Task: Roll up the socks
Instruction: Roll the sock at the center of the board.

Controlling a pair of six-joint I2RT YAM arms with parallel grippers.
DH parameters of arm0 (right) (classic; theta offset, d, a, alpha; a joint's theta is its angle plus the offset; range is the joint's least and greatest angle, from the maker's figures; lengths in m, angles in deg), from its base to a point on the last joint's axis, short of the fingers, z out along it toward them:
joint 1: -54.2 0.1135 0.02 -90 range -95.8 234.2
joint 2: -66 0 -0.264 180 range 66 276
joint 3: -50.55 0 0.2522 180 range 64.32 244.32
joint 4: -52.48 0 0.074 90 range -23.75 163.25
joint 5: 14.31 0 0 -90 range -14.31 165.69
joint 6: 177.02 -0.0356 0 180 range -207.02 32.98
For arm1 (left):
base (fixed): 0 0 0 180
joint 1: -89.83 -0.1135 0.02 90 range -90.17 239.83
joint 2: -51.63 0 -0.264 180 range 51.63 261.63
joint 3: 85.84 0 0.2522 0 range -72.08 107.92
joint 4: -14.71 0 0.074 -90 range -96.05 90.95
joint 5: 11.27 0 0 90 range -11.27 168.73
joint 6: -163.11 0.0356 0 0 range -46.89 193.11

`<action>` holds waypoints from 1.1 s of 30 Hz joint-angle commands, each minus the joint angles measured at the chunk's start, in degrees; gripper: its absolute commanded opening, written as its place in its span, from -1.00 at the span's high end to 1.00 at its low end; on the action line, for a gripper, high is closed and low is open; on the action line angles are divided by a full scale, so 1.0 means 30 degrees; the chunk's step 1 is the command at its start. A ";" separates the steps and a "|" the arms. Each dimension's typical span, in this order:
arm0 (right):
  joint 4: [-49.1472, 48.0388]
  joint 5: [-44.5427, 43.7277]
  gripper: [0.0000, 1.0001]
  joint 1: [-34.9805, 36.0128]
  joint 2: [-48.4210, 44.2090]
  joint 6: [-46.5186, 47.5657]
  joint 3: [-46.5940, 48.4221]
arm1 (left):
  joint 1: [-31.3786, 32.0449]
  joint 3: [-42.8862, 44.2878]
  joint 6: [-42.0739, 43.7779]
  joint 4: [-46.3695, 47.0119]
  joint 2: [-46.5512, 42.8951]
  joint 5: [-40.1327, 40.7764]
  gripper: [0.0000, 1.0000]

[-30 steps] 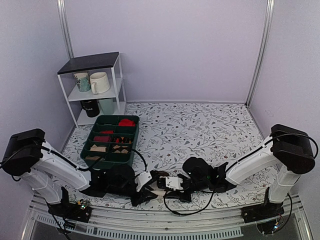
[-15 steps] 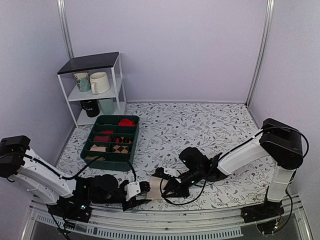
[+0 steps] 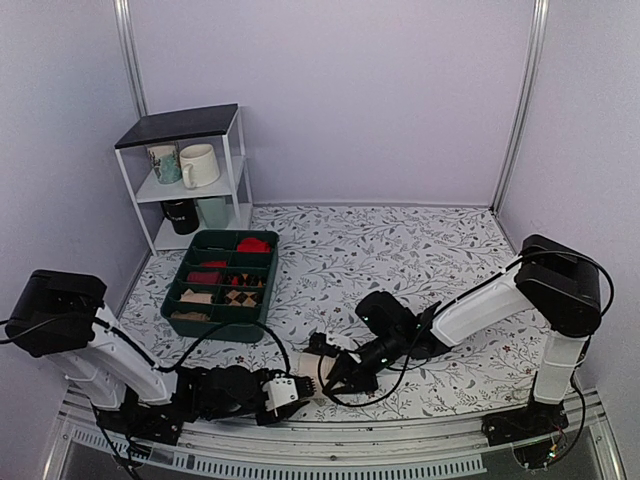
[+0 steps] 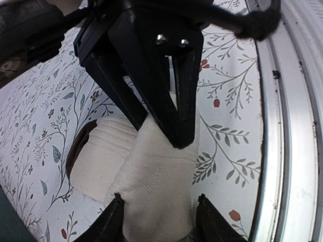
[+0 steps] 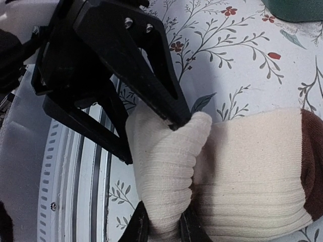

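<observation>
A pair of long cream knitted fabric socks with wide dark brown bands (image 5: 252, 161) lay on the floral-printed tabletop (image 3: 400, 250), close to the metal rail (image 4: 298, 126) at its near edge and between the two arms. Their long axis ran away from that rail, with the cream end nearest it and the brown band pointing toward the middle of the tabletop; the cream end was bunched into a raised fold rather than lying flat, so the rolling looked barely begun.

The right fingers (image 5: 137, 229) were closed tight on a narrow pleat of that cream fold, seemingly to keep the end lifted so it could be turned over on itself. The left fingers (image 4: 113, 224) stood partly open astride the same fold from the opposite side, one on each flank; the cloth between them looked plump and not visibly squeezed, which read as a loose guard rather than a firm hold. The two sets of fingers met nose to nose over the fold.

Well apart on the left of the tabletop sat a dark green plastic tray (image 3: 215, 322) divided into compartments, holding rolled socks in red and in brown-and-cream check; it was probably where the finished roll belonged. Behind it stood a small white wire shelf (image 3: 180, 125) carrying ceramic mugs (image 3: 198, 165).
</observation>
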 commanded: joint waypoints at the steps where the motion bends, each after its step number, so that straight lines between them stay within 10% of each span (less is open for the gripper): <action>1: 0.3258 -0.0222 0.74 0.0229 0.1468 0.0027 -0.0428 | 0.0274 0.0807 -0.0085 0.0138 0.0911 0.0449 0.05; 9: 0.3352 -0.0054 0.74 0.0226 0.1270 0.0208 -0.0382 | 0.0246 0.1727 -0.1955 -0.2727 0.1546 -0.1624 0.21; 14: 0.3251 0.0014 0.74 0.0186 0.1286 0.0264 -0.0188 | 0.0245 0.1682 -0.3315 -0.3784 0.1306 -0.2721 1.00; 33: -0.7032 -0.5686 -0.03 0.0682 -0.6773 0.3740 -0.6332 | -0.2205 0.1860 -0.6975 -0.6358 0.0983 -0.6395 1.00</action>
